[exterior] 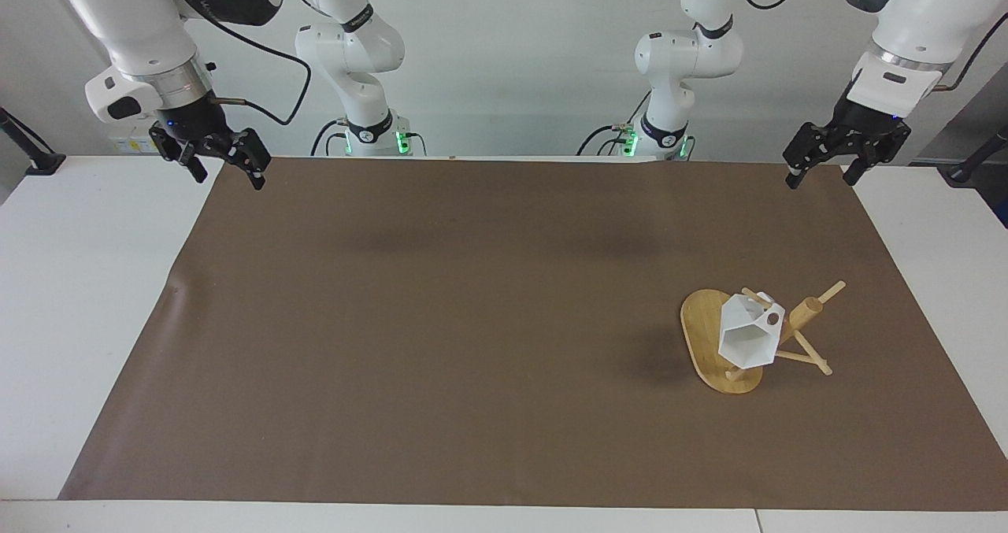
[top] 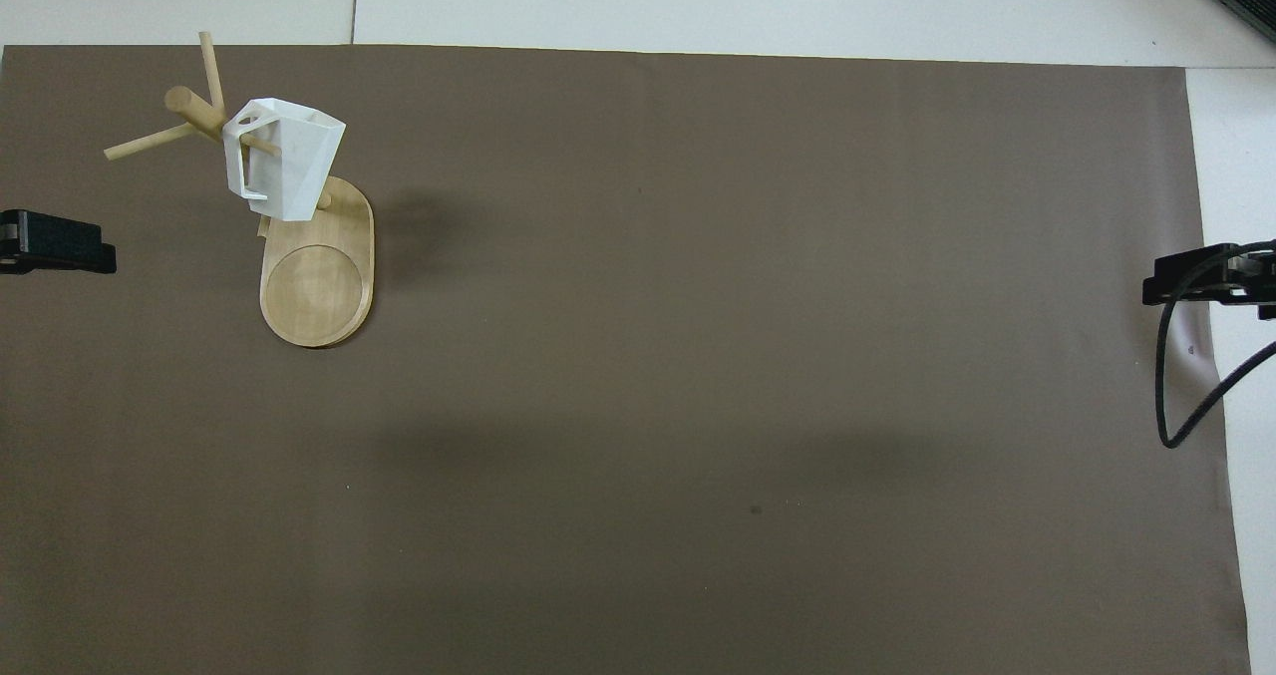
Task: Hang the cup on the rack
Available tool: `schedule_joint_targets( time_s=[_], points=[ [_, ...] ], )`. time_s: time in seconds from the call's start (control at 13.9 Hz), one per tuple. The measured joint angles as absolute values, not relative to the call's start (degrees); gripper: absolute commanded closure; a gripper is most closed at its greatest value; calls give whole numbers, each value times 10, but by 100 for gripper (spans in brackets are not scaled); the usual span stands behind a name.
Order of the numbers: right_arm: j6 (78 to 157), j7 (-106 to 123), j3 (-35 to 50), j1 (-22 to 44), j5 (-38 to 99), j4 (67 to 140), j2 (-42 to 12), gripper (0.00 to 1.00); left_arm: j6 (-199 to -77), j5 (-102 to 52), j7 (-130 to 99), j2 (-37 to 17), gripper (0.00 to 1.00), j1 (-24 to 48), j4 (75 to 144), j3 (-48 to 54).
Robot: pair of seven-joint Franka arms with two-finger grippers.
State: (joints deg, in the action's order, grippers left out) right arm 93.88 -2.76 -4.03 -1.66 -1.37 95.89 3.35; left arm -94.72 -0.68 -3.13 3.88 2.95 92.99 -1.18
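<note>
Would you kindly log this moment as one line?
white faceted cup: hanging on bamboo mug rack peg | left gripper: open, empty, raised over mat corner | right gripper: open, empty, waiting

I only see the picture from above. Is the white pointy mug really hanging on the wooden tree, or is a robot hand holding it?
Observer: No hand holds it. In the facing view the small matte white faceted cup hangs from a thin peg of the light bamboo rack, and its hexagonal mouth is turned away from the robots.
Operator: I only see black bits at the edges. What are they?
Observer: One is the left end effector. It is up in the air over a corner of the brown mat, open and empty.
Operator: And the other one?
Observer: That is the right end effector. It is also raised, open and empty, and waits over the mat's corner at the right arm's end.
</note>
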Motion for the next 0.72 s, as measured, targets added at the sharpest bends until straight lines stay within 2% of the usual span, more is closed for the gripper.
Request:
schedule_joint_targets(
  time_s=[0.72],
  points=[
    [939, -28, -40, -17, -14, 959, 33, 0, -917, -7, -30, 34, 0, 30, 929, 11]
  ],
)
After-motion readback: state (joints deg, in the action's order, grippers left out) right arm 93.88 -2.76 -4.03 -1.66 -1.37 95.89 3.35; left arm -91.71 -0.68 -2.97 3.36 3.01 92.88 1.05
